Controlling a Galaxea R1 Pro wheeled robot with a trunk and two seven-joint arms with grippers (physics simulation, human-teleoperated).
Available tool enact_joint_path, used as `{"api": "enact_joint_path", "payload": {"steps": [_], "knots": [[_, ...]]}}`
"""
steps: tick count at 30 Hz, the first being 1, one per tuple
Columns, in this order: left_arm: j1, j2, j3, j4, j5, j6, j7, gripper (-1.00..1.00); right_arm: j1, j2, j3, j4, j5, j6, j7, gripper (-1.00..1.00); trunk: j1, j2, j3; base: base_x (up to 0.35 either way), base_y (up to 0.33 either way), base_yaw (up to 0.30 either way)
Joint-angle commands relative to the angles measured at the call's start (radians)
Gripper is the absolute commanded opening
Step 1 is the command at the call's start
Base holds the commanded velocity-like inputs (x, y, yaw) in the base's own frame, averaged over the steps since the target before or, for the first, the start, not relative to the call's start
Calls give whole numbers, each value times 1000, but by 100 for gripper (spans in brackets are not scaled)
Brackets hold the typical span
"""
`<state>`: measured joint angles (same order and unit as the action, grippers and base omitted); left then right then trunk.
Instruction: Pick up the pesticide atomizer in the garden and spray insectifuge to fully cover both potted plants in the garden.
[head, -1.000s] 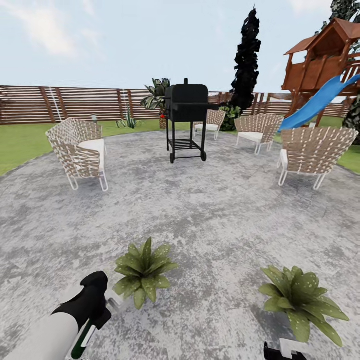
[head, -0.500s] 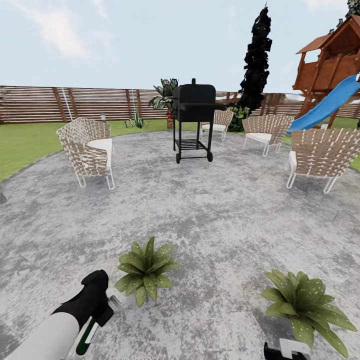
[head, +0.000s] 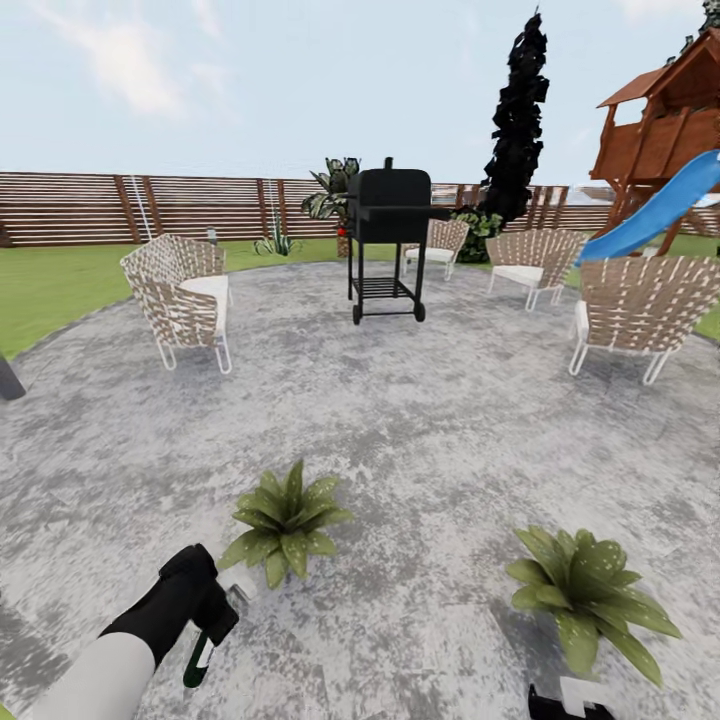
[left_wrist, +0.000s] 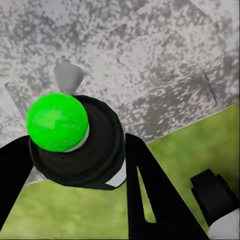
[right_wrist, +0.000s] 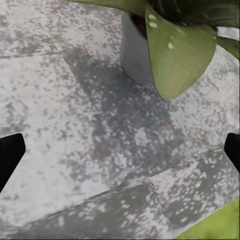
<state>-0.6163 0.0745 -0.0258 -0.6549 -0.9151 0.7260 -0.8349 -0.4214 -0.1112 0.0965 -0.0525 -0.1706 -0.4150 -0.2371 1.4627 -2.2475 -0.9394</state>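
slim dark green pesticide atomizer clamped in left gripper over mottled patio.

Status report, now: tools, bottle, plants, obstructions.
Left tool shut on bottle, beside left plant. Right tool open, empty, near right plant. Nothing between bottle and plants.

White left forearm ends in a black hand (glossy, rounded).

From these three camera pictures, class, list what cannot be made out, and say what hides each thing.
- Slim dark green atomizer bottle, head view: the black left gripper covers its top.
- Right gripper, head view: cut by the bottom edge.
- Right speckled potted plant, right wrist view: cut by the top edge.
- Left potted plant's grey pot, head view: under leaves.
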Motion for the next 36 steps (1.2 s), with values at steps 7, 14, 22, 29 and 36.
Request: {"api": "enact_joint_path", "payload": {"steps": [7, 14, 22, 29, 36], "knots": [[31, 24, -5, 152, -1, -315, -78, -100, 0, -5, 10, -8, 230, -2, 38, 100, -1, 0, -1, -292, -85, 0], [20, 67, -5, 172, -1, -549, -202, -100, 0, -34, 8, -142, 399, 0, 354, 100, -1, 0, -1, -210, 19, 0], [24, 40, -8, 165, 2, -578, -220, -100, -7, -28, 8, -343, 438, 5, 674, 100, -1, 0, -1, -10, 2, 0], [40, 47, 12, 164, -1, -571, -222, -100, -7, 12, 8, -336, 415, 2, 643, 100, -1, 0, -1, 0, 0, 0], [41, 28, 15, 180, 0, -610, -182, -100, -8, 47, 12, -356, 424, 6, 652, 100, -1, 0, -1, 0, 0, 0]]}}
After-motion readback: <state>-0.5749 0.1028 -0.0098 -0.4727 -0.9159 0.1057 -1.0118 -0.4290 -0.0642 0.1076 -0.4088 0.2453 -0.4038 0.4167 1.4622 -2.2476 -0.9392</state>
